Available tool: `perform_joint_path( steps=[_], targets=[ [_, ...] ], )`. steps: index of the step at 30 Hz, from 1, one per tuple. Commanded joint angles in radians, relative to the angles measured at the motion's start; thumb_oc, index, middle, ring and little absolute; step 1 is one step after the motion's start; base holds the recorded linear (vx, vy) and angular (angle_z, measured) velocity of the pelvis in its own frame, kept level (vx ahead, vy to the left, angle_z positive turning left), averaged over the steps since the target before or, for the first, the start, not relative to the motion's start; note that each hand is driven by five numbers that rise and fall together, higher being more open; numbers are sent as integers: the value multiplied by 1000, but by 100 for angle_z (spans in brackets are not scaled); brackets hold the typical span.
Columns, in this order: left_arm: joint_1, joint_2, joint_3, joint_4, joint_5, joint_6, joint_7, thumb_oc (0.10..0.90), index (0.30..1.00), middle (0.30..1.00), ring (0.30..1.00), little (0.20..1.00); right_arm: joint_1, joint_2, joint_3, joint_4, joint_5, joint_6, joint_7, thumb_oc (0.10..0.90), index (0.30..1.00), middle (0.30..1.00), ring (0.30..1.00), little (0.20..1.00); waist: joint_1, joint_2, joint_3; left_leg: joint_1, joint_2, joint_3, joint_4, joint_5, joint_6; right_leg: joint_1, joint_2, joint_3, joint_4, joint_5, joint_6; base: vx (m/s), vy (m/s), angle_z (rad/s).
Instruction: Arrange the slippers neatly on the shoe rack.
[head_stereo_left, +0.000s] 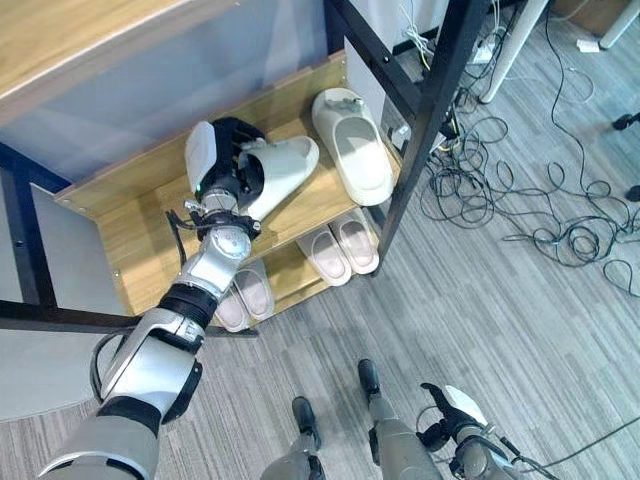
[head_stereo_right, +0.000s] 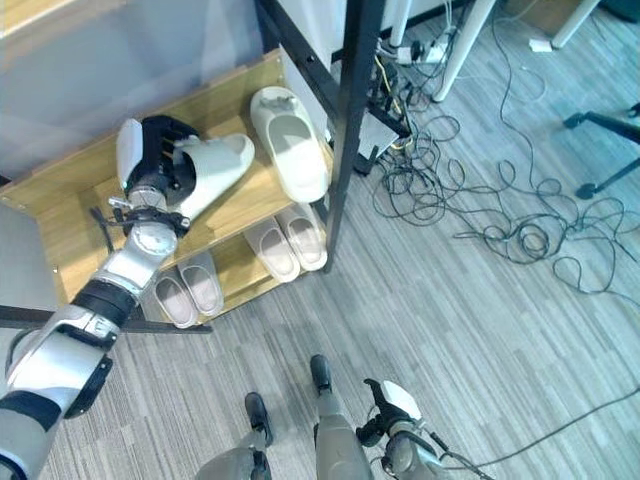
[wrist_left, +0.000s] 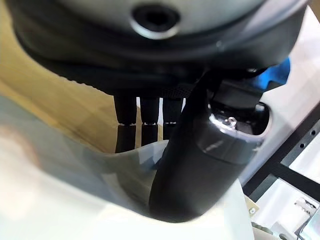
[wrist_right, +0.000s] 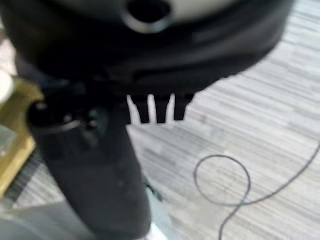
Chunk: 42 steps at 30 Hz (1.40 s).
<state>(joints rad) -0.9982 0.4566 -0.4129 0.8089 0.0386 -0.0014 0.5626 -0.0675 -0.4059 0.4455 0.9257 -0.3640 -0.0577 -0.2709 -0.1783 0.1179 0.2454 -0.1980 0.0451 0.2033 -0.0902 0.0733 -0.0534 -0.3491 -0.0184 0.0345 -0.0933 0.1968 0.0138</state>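
While on the shoe rack (head_stereo_left: 140, 215), left robot hand (head_stereo_left: 225, 165) seemingly clutching a cream slipper (head_stereo_left: 280, 170), another slipper (head_stereo_left: 352, 145) beside.

The wooden shoe rack (head_stereo_left: 135, 235) carries two white slippers (head_stereo_left: 352, 145) above, two pairs (head_stereo_left: 340, 248) below.

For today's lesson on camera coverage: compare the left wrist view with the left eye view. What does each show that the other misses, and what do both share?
Left wrist view alone: the left hand's fingers close up, reaching over the held slipper's edge.

Left eye view alone: the second white slipper lying beside it, two pairs of slippers on the lower shelf, the right hand low by the floor.

Both: the left hand, its slipper, the wooden shelf.
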Motion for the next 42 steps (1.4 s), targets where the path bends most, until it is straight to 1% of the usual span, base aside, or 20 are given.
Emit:
perform_joint_path(
  steps=[1,8,18,22,30,38,42],
  targets=[
    [-185,60,-17,63,22,-45,63,800,900,900,900,900,29,-52,9,-27,42,-25,-35,800,900,900,900,900,-17,-5,-49,20,-8,-42,3,-68,-14,24,-51,-13,64,-158,92,23,-9,-7],
    [-186,66,-40,33,53,-48,51,800,900,900,900,900,36,-42,8,-8,48,-35,-37,800,900,900,900,900,-14,-2,-55,28,-7,-56,3,-72,-16,41,-46,-22,55,-166,89,20,-16,-1],
    [-131,94,-51,-38,122,-51,20,800,900,900,900,900,50,-34,-2,-2,50,-52,-38,800,900,900,900,900,4,-9,-67,38,-7,-82,3,-75,-22,72,-40,-54,44,-177,83,13,-32,8],
    [-99,96,-36,-78,110,-62,5,800,900,900,900,900,49,-32,-3,0,49,-49,-37,800,900,900,900,900,13,-11,-67,39,-7,-92,3,-72,-23,81,-37,-64,41,-181,81,-11,-22,11],
    [-5,88,0,-186,105,-77,-24,800,900,900,900,900,49,-23,-10,11,49,-42,-31,800,900,900,900,900,33,-24,-59,40,-3,-108,3,-66,-24,96,-36,-82,38,-185,78,-28,-20,7],
    [40,79,30,-248,88,-88,-27,800,900,900,900,900,39,-22,-15,16,45,-33,-36,800,900,900,900,900,43,-27,-49,29,-5,-117,3,-60,-24,92,-37,-94,39,-180,77,-41,-3,10],
    [84,74,58,-293,54,-103,-38,800,900,900,900,900,42,-23,-21,15,41,-29,-35,800,900,900,900,900,50,-28,-50,27,-5,-117,3,-58,-24,92,-38,-98,40,-178,76,-5,0,1]
  ],
)
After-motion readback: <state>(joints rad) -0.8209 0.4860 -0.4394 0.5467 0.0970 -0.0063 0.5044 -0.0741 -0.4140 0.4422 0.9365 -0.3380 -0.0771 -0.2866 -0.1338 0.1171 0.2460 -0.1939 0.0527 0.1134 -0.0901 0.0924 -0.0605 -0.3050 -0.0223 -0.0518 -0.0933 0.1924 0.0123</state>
